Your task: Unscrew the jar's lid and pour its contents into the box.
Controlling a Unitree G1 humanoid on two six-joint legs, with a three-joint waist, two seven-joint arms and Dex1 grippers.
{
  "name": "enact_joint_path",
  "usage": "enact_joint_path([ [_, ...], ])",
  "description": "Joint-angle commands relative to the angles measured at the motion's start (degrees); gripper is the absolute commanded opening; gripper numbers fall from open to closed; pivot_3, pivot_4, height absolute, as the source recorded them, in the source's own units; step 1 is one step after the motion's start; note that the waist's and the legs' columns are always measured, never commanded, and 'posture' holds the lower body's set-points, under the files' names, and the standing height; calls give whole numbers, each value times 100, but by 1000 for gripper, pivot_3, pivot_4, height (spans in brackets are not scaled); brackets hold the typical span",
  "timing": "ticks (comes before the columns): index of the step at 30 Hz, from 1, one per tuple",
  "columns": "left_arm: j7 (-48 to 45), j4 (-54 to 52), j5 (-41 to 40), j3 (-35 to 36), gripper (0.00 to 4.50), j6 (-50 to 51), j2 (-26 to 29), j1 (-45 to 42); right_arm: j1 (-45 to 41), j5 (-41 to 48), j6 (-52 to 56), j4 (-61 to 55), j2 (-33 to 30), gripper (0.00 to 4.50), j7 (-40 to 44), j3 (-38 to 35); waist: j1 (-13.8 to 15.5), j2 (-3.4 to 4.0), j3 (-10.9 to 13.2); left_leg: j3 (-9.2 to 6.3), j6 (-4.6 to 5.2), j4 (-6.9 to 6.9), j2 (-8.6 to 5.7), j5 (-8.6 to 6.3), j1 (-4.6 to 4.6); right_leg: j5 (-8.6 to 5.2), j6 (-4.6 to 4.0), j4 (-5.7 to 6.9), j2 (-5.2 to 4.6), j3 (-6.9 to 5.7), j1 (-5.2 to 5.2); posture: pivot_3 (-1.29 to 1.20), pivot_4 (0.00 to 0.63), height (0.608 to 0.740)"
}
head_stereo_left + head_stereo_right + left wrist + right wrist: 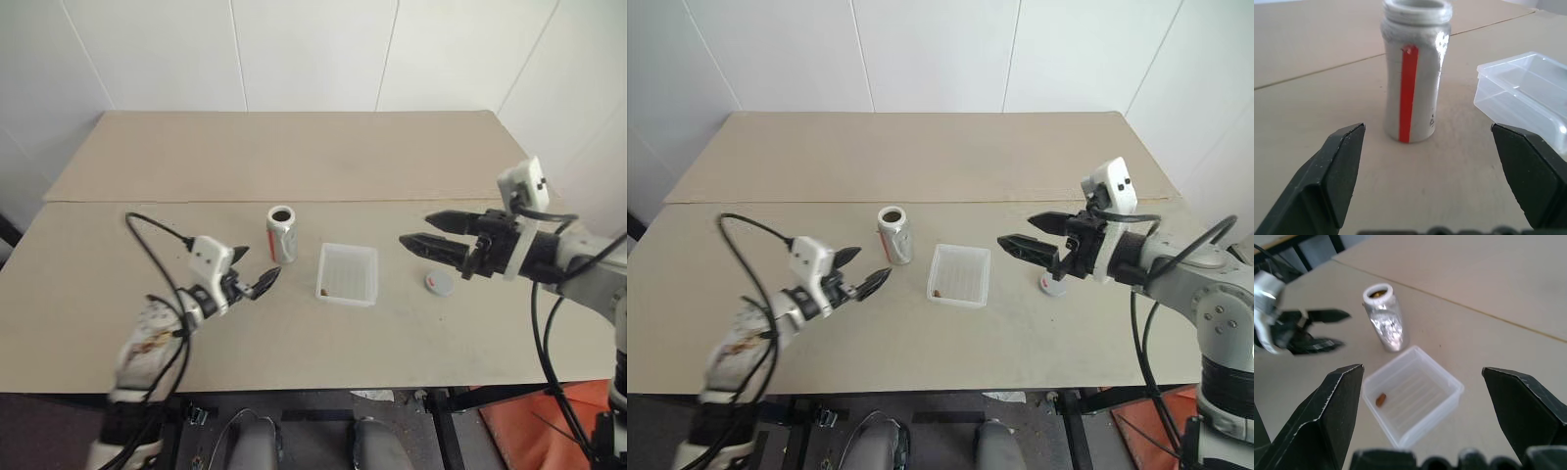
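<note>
Beige table (294,176) against white wall panels. On it, upright, uncapped jar (282,233) just left of box (348,274), 1 brown bit of contents (1380,399) inside. Lid (439,282) lying right of box. Left gripper (257,279) low, aimed at jar, released, empty. Right gripper (431,233) raised above lid, pointing left, spread wide, empty.

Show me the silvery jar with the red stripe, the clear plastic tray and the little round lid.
silvery red-striped jar (282,237), left eye view, side wall.
clear plastic tray (369,277), left eye view, right rim.
round greyish lid (440,283), left eye view, top face.
</note>
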Motion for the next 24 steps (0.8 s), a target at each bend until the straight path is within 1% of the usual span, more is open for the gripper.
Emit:
enact_joint_path([
  [1,-469,-722,-656,721,4479,278,603,179,94,-112,-295,-114,-258,4500,255,-277,4,2,-1,2,0,-3,-2,0,8,0,0,-1,-1,1,6,0,150,740],
  [3,-581,-828,-902,950,4479,368,850,246,170,-154,-368,-111,-347,4500,357,-291,14,3,-2,2,0,-3,-1,0,18,-2,-1,-3,0,0,18,0,150,740],
  [5,-787,-738,-829,1136,4479,29,1089,207,344,-309,-565,-126,-548,4500,678,-260,41,3,-2,1,0,-4,-1,-1,23,-3,0,-8,0,-4,27,0,150,740],
  [6,-938,-579,-808,1132,4479,-127,1193,90,414,-372,-649,-118,-635,4500,817,-232,58,3,-2,1,0,-4,-2,-1,24,-3,0,-11,0,-5,29,0,150,740],
  [8,-1140,-268,-870,1067,4479,-89,1411,-155,481,-463,-777,-102,-715,4500,965,-172,75,3,-2,2,0,-5,-2,-2,26,-4,-1,-13,0,-6,32,0,150,740],
  [11,-1616,368,-1306,1246,4479,120,1691,-600,338,-516,-808,-161,-596,4500,847,-28,66,3,-2,4,1,-9,0,-2,45,-5,-1,-14,2,-5,47,0,150,740],
  [12,-1776,584,-1392,1277,4479,246,1859,-707,256,-475,-751,-201,-522,4500,754,21,50,3,-2,4,1,-9,1,-2,49,-5,-2,-13,4,-5,49,0,150,740],
  [15,-2090,1011,-1317,1314,4479,139,2211,-797,216,-428,-709,-327,-340,4500,655,153,-23,2,-1,7,2,-18,3,-3,53,-6,-3,-15,6,0,48,0,150,740],
  [16,-2129,953,-1349,1383,4479,186,2333,-737,294,-482,-729,-311,-380,4500,728,171,-27,2,-1,8,2,-21,4,-3,53,-7,-3,-16,7,2,45,0,150,740],
  [19,-2259,914,-1367,1571,4479,73,2458,-529,445,-503,-811,-322,-376,4500,880,173,-7,-1,1,8,2,-23,6,-3,45,-7,-4,-16,7,2,37,0,150,740],
  [22,-2108,865,-1399,1756,4479,196,2476,-428,256,-468,-737,-310,-286,4500,667,158,-2,-2,1,9,2,-22,5,-3,47,-7,-4,-14,3,1,38,0,150,740],
  [24,-2023,808,-1406,1685,4479,212,2426,-465,240,-455,-743,-296,-275,4500,662,138,-2,-1,1,9,2,-22,5,-3,51,-7,-4,-11,4,1,40,0,150,740],
])
